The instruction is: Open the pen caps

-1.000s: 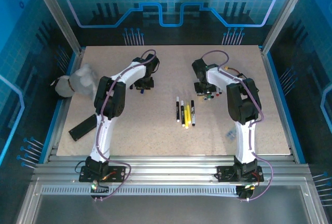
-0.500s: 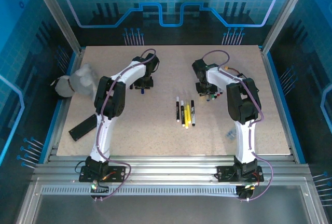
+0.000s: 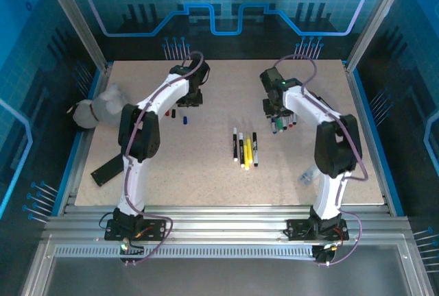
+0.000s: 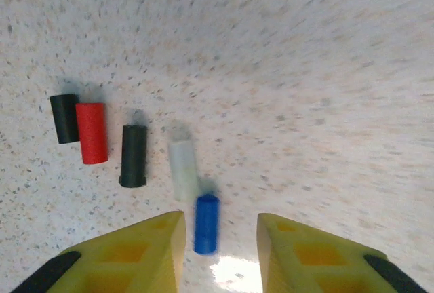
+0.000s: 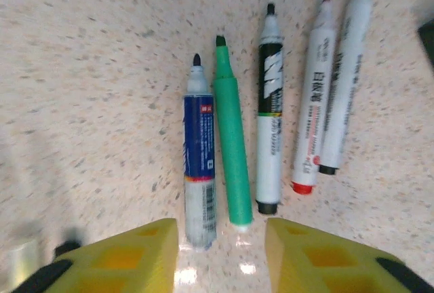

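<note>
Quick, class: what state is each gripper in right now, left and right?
Left gripper: open, holding nothing.
Right gripper: open, holding nothing.

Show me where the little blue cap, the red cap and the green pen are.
blue cap (image 4: 206,224), left wrist view, middle of its barrel.
red cap (image 4: 91,133), left wrist view, middle of its side.
green pen (image 5: 232,150), right wrist view, middle of its body.

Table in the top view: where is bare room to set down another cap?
Bare: the stretch between the loose caps and the middle pens, and the near strip in front of those pens. Crowded: around the opened pens.
</note>
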Robot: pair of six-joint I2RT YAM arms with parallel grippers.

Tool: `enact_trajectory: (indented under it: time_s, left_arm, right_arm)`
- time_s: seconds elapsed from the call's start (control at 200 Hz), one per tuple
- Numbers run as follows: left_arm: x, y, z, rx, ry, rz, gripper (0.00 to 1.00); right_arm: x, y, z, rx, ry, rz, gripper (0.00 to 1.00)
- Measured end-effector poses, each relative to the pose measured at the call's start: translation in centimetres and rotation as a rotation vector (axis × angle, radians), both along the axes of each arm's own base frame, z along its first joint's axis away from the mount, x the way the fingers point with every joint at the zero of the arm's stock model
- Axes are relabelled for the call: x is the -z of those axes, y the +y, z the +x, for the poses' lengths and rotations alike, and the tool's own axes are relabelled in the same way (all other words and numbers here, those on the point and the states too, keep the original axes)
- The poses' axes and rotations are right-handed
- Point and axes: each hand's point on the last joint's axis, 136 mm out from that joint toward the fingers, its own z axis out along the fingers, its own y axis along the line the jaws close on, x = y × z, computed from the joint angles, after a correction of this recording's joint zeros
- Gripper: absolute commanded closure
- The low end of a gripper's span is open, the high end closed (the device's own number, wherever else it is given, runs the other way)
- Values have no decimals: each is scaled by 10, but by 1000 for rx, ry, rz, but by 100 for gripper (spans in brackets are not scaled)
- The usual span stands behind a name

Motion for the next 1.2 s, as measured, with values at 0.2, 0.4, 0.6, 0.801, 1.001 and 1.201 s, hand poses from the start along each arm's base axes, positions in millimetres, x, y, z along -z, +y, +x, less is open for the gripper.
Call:
enact_trajectory:
  time_s: [0.2,0.4,0.6,0.801,1.001,1.201]
  left_arm:
    - [-48,-66,-21,92,-113,-232,59]
    - [-37,-141,-41,215,-89,-333,59]
    - [-4,-171,-55,252,-20,-360,60]
    - [11,-173,-57,239,5,-360,60]
    - [17,-173,-58,239,17,-354,60]
    - [31,-173,-59,236,43,-341,60]
  right_arm:
    - [-26,31,-47,-80,-71,133,40]
    - [2,54,-103,-114,-13,270,41]
    - [5,69,-124,-125,-20,343,43]
    - [7,73,-120,-108,-26,359,43]
    - [20,75,-119,-94,1,350,43]
    - [26,75,-119,-90,15,344,43]
